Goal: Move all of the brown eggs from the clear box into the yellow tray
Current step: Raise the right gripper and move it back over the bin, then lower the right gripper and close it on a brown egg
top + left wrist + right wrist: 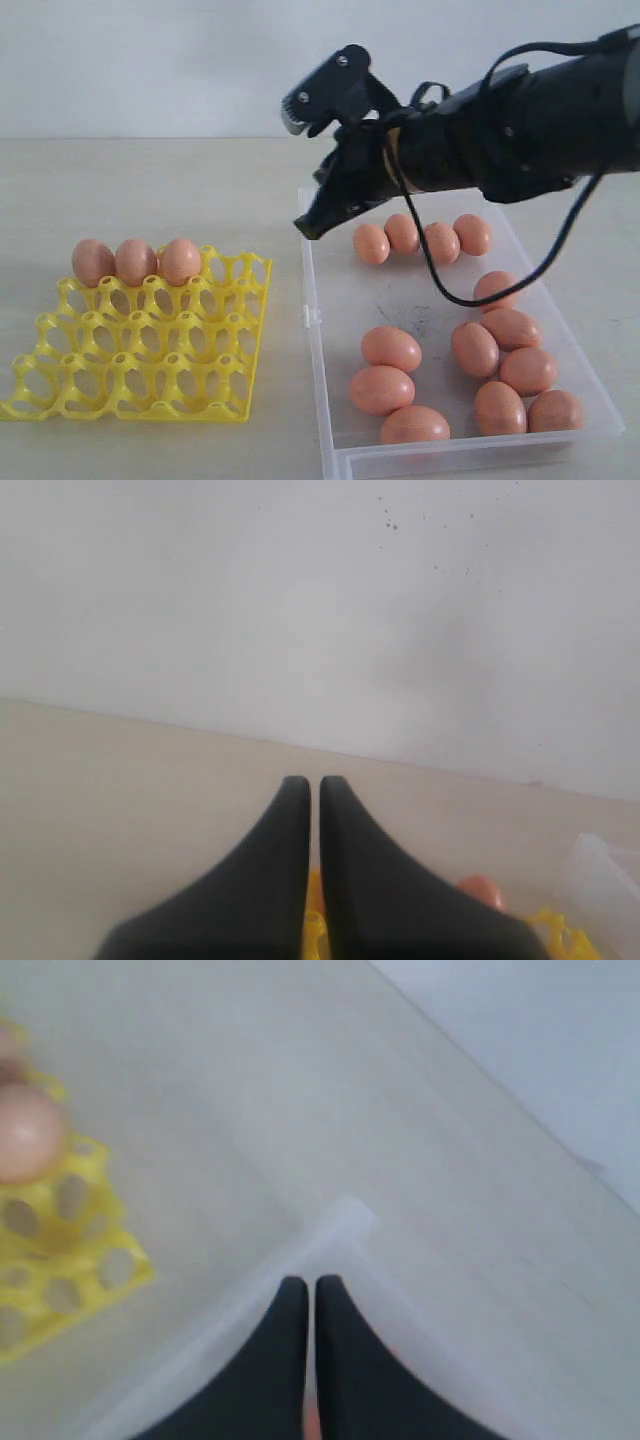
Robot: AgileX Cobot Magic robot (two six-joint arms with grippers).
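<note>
The yellow tray [150,370] lies on the left with three brown eggs [136,261] in its back row. To its right, the clear box [420,300] holds several brown eggs [391,348]: a row along the far wall and a cluster near the front. My right gripper [308,228] hangs shut and empty just above the box's far left corner. In the right wrist view that gripper [312,1282] points at the box corner [345,1218], with the tray [60,1260] off to one side. My left gripper [313,780] is shut, with a bit of tray [313,920] showing beneath it.
A pale table [180,190] carries everything, with a white wall [150,60] behind it. The right arm [500,130] and its cable [560,240] stretch over the far part of the box. An egg [480,890] and a box corner [605,880] show in the left wrist view.
</note>
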